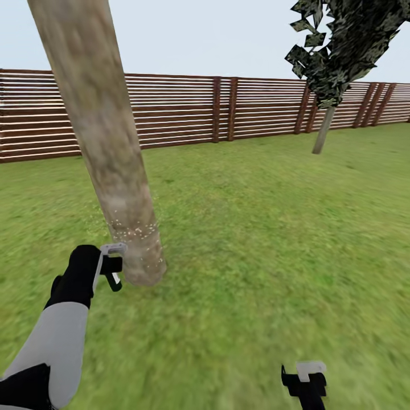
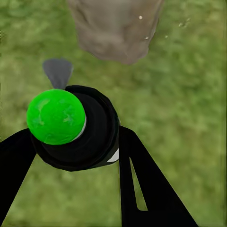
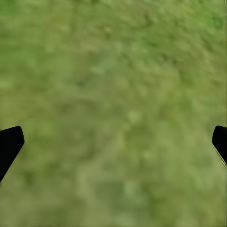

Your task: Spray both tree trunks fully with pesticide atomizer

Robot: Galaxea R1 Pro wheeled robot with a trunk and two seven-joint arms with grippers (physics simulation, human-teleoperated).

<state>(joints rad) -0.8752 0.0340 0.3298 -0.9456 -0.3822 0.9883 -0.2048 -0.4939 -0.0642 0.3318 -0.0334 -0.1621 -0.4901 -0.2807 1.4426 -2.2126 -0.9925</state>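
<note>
A thick tree trunk point(image 1: 108, 148) of mottled grey-brown bark leans up from the grass floor point(image 1: 256, 228) at the left of the head view. White specks dot the bark low down point(image 1: 135, 230). My left gripper point(image 1: 112, 266) is beside the trunk's base, shut on the pesticide atomizer point(image 2: 94, 137), a dark round body with a bright green top point(image 2: 56, 116). In the left wrist view black fingers point(image 2: 142, 189) flank it and the trunk's base point(image 2: 116, 28) is just ahead. My right gripper point(image 1: 304, 380) hangs open low over the grass, its fingertips point(image 3: 9, 144) wide apart.
A brown slatted fence point(image 1: 228, 108) runs across the back of the lawn. A narrow tree with dark foliage and a thin trunk point(image 1: 323, 132) stands at the far right near the fence. Open grass stretches between the thick trunk and that tree.
</note>
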